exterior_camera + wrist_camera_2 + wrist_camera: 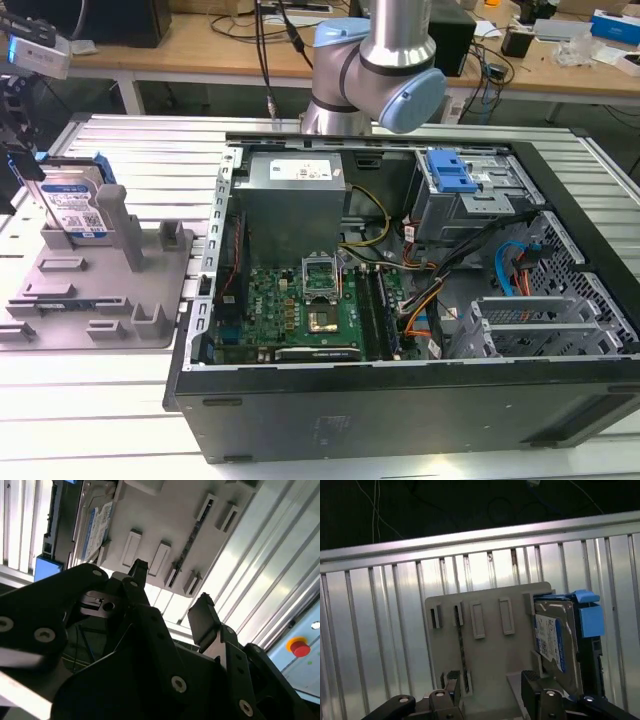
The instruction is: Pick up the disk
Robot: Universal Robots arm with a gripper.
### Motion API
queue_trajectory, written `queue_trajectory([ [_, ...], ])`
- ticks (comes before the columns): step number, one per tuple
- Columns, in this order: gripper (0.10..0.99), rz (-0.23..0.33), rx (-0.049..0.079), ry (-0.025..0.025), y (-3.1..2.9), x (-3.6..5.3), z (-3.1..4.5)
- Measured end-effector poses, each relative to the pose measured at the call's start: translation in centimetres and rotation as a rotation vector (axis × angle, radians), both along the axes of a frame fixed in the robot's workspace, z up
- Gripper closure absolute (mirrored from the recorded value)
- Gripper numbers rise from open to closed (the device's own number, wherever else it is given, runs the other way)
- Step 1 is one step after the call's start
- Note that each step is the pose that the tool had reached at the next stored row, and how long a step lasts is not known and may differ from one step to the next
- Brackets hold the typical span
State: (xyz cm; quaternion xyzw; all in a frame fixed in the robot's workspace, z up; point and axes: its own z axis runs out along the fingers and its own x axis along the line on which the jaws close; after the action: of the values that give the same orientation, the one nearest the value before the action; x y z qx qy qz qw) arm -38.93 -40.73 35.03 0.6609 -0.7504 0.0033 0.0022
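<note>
in the exterior view the disk [72, 205] stands on edge in a slot at the tray's [110, 300] corner on the exterior view's left, away from the case [420, 400], probably propped so its flat faces are free to pinch. it is silver metal with a white-and-blue label and blue trim. the tray is matte grey plastic with blocky posts, on a ribbed metal table [130, 410]. in the second wrist view the gripper [170, 587] hangs over the tray, black fingers [202, 615] spread, holding nothing. in the first wrist view the disk appears beside the finger gap, not within it.
</note>
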Motion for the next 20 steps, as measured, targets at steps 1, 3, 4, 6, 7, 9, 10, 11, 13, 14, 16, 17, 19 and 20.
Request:
queue_trajectory([
  [1, 0.482, 0.000, -0.001, 0.0001, 0.29, 0.00, 0.00],
  [3, 0.482, 0.003, -0.006, -0.0001, 1.38, 0.00, -0.01],
  [4, 0.482, 0.006, -0.009, 0.0000, 1.86, -0.04, 0.00],
  [6, 0.482, 0.018, -0.011, -0.0001, 2.41, -0.07, 0.00],
  [7, 0.482, 0.026, -0.012, -0.0001, 2.62, -0.07, 0.00],
  [9, 0.482, 0.042, -0.014, -0.0001, 3.03, -0.08, 0.00],
  [10, 0.482, 0.061, -0.016, -0.0001, 3.78, -0.11, 0.00],
  [11, 0.482, 0.064, -0.017, -0.0002, 4.10, -0.14, 0.00],
  [13, 0.482, 0.069, -0.021, -0.0001, 5.02, -0.23, 0.00],
  [14, 0.482, 0.070, -0.025, 0.0001, 5.93, -0.45, 0.00],
  [16, 0.482, 0.070, -0.027, 0.0000, 6.64, -0.66, 0.00],
  [17, 0.482, 0.070, -0.027, 0.0001, 7.30, -0.81, 0.00],
  [19, 0.482, 0.070, -0.029, 0.0003, 8.10, -1.06, 0.00],
  [20, 0.482, 0.071, -0.031, 0.0002, 8.68, -1.33, 0.00],
])
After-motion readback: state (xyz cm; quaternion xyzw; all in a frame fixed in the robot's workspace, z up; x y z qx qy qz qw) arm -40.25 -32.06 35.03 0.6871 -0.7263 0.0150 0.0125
